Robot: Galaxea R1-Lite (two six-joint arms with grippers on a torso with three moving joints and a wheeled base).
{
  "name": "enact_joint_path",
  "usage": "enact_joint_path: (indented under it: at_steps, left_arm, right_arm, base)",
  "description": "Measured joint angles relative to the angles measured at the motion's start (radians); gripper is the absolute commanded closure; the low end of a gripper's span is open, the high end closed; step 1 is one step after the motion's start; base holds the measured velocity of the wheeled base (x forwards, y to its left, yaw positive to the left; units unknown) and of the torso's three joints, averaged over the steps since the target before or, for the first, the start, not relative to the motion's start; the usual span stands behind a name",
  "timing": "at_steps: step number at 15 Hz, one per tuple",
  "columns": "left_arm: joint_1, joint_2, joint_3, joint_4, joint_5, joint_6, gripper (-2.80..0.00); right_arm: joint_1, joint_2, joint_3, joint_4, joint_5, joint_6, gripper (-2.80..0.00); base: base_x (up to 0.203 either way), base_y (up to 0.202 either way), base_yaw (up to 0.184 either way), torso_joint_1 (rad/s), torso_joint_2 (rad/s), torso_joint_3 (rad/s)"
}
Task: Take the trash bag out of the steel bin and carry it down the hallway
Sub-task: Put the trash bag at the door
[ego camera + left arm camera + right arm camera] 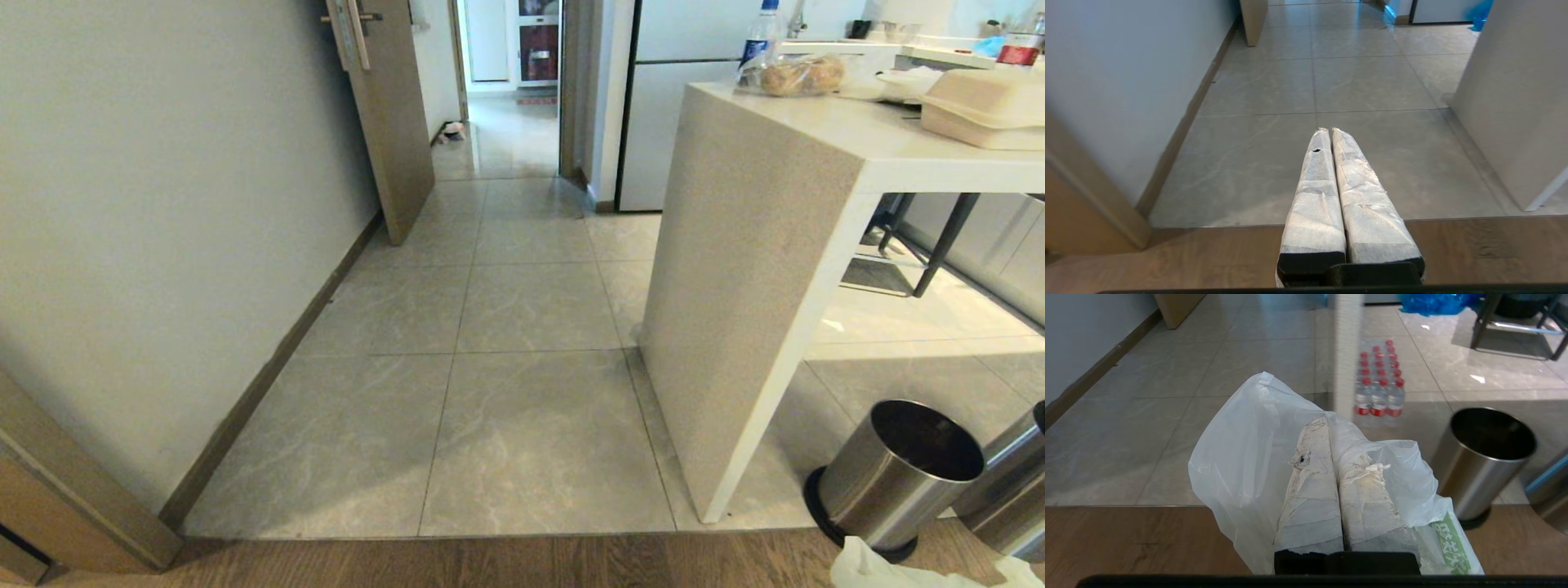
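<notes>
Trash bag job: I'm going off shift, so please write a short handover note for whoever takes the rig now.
Right pincer: shut on the trash bag, which drapes around its fingers.
Left pincer: shut, empty, pointing along the floor.
Steel bin: on the floor beside the white counter, to the robot's right, with no bag in it.
Hallway: straight ahead, past the half-open door.
Done: bag is out of the bin and held.
Left: carry it down the hallway.
</notes>
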Motion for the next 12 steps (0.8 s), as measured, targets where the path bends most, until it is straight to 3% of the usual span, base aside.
enact_joint_path:
  at_steps: [2, 6, 12]
  left_arm:
    - [0.000, 0.000, 0.000, 0.000, 0.000, 0.002, 0.00]
    - [0.001, 0.000, 0.000, -0.001, -0.001, 0.006, 0.00]
    - [0.000, 0.000, 0.000, -0.002, 0.000, 0.003, 0.00]
  right_arm:
    - [-0.001, 0.000, 0.000, 0.000, 0.000, 0.000, 0.00]
    - [0.000, 0.000, 0.000, 0.000, 0.000, 0.000, 0.00]
    - [-0.001, 0.000, 0.000, 0.000, 0.000, 0.000, 0.00]
  base:
    - [0.000, 0.164, 0.002, 0.002, 0.00, 0.008]
    - [0.019, 0.001, 0.000, 0.001, 0.00, 0.001]
    - [0.185, 0.000, 0.001, 0.002, 0.00, -0.001]
